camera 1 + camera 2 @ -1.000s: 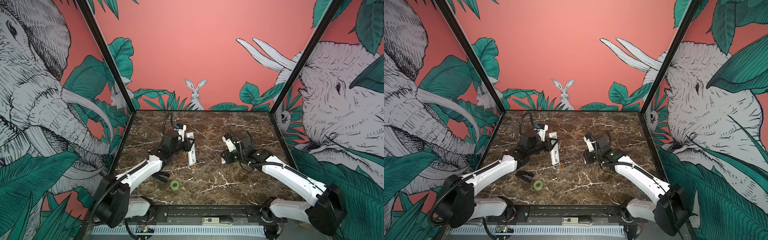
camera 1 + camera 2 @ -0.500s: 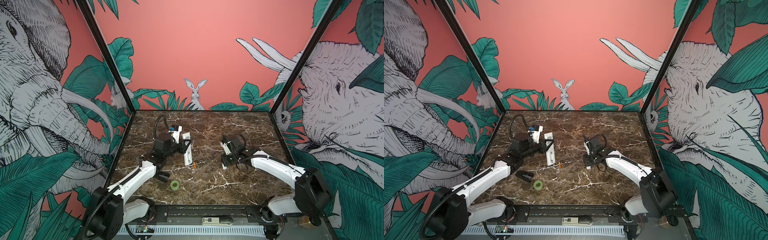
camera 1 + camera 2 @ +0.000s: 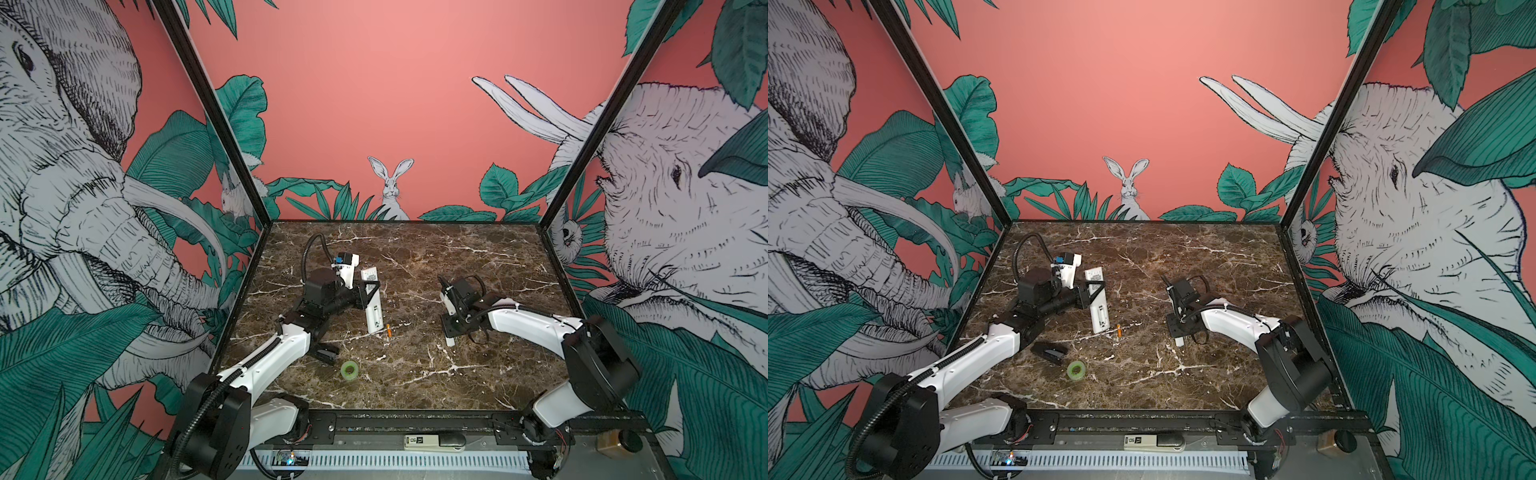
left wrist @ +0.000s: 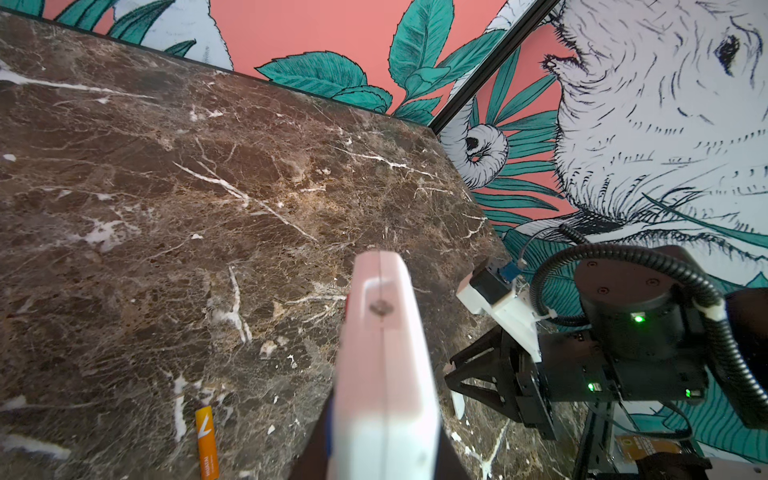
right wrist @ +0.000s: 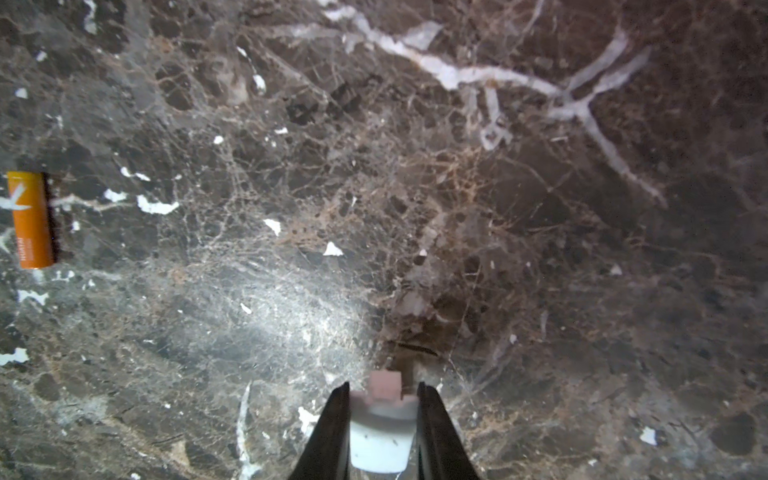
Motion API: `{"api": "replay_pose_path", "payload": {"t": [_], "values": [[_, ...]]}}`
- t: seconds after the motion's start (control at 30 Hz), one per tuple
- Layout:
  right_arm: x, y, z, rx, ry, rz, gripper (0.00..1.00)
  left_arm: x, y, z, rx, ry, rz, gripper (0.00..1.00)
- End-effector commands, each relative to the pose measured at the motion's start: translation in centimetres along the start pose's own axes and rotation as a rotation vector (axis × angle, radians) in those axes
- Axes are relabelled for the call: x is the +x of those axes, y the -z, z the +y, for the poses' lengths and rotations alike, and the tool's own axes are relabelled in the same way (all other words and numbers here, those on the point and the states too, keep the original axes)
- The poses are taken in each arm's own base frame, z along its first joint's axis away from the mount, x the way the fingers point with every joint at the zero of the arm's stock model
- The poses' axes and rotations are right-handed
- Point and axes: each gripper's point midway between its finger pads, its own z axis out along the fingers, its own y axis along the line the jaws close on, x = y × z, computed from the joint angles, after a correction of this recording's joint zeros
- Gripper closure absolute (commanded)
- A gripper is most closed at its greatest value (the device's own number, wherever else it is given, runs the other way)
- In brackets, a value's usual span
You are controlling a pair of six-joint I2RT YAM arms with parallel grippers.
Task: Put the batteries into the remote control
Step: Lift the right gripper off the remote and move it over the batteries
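While the left gripper (image 3: 367, 291) is clamped around the middle of the remote control (image 3: 375, 318), left of the worktop's (image 3: 478, 257) centre, only one battery (image 3: 389, 331) shows, lying just beside the remote's end nearer the front edge. The right gripper (image 5: 383, 386) pinches a small white piece (image 5: 380, 440); it should probably set that down before reaching for the battery, the remote held steady, bay up. Pale lettering on the battery seems to read HUATAI; the remote's label is illegible.
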Motion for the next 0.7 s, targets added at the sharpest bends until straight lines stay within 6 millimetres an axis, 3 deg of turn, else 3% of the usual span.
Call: {"api": "replay_pose_path", "payload": {"t": [0.0,0.37,0.67], "values": [[0.3,-0.5,-0.7,0.028,-0.024,0.009,0.78,-1.2,0.6,-0.9,0.035,-0.017,-0.047,1.00],[1.1,-1.7,-1.2,0.050,-0.029,0.055,0.75,-1.2,0.8,-0.5,0.032,-0.010,-0.053,1.00],[0.6,-1.6,-1.2,0.050,-0.037,0.047,0.62,-1.5,1.1,-0.4,0.032,-0.005,-0.057,1.00]]}}
